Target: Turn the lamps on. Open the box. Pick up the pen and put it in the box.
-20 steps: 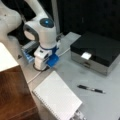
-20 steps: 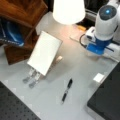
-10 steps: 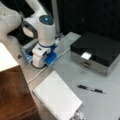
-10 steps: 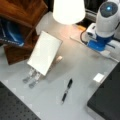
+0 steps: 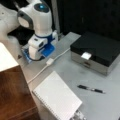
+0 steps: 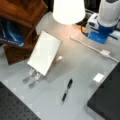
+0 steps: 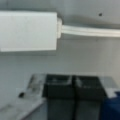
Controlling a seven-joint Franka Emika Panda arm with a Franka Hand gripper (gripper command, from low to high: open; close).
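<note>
The lamp [image 6: 68,11] at a front view's top looks lit, so that step seems done; the empty gripper [image 7: 73,80], pinched shut, hangs by the cord switch [image 7: 27,31], with the box [image 5: 97,47] closed and the pen [image 5: 91,89] on the table [image 5: 72,72].

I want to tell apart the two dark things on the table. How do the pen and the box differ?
The pen is slim and lies loose on the table; the box is wide and flat, its lid shut. The pen has a silvery section; the box has silvery-grey sides and a white tag. Both are mainly black. The gripper touches neither.
</note>
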